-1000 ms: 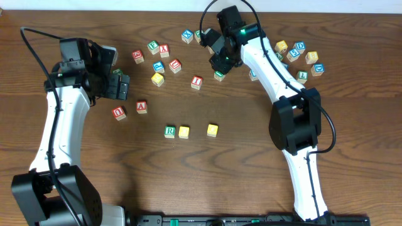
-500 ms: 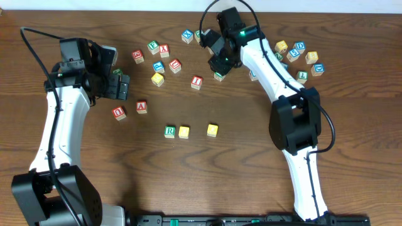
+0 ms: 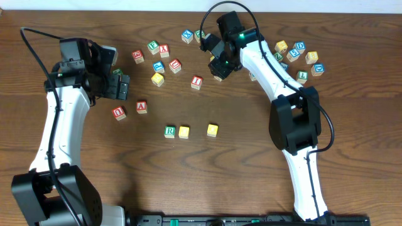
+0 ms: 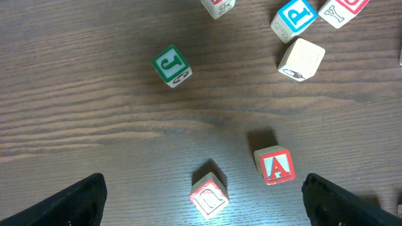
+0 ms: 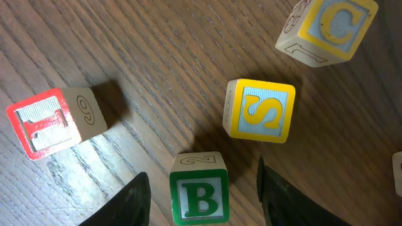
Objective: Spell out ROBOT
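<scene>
Right wrist: right claw [image 5: 201,180] apart, flanking green-bordered B cube [image 5: 199,196]; yellow-bordered S cube [image 5: 260,119] at one o'clock; left claw [image 4: 202,191] likewise apart.

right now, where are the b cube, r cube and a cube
B cube [image 5: 200,198], right wrist view, letter face
R cube [image 3: 169,132], overhead view, top face
A cube [image 4: 275,167], left wrist view, letter face
</scene>
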{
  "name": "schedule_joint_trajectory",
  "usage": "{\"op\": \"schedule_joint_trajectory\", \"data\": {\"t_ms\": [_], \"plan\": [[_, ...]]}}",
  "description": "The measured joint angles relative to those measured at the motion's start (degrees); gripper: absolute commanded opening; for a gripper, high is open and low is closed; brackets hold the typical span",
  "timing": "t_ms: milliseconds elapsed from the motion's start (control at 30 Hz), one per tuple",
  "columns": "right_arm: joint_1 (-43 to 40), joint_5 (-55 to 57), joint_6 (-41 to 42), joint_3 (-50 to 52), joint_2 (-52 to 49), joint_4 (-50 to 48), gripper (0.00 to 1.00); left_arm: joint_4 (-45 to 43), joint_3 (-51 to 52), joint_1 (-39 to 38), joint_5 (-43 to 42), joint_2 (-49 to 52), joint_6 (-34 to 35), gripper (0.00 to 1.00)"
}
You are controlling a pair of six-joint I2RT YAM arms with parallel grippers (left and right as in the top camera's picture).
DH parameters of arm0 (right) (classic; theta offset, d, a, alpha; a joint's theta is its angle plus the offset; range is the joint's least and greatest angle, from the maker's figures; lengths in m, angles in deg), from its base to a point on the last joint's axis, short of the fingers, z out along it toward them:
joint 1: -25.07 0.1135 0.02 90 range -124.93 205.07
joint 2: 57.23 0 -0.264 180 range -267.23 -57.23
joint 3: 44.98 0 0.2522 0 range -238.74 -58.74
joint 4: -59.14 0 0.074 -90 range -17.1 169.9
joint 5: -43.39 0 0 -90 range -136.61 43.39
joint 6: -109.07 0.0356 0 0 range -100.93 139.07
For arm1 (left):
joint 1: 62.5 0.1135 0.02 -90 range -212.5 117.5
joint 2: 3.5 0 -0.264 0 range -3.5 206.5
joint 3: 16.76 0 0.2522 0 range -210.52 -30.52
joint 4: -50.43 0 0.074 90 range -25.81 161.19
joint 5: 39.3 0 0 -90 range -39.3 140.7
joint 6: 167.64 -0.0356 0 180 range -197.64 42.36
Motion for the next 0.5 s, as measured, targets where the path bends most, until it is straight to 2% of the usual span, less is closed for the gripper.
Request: {"op": "schedule_joint_trajectory", "data": {"t_ms": [333, 500], "plan": [[0.0, -0.2, 0.0, 2.5, 0.0, -0.9, 0.49, 0.0, 0.0, 0.0, 0.0, 0.0, 0.0, 0.98], [0.0, -0.2, 0.0, 3.3, 0.0, -1.5, 0.42, 0.0, 0.0, 0.0, 0.0, 0.0, 0.0, 0.98]]}}
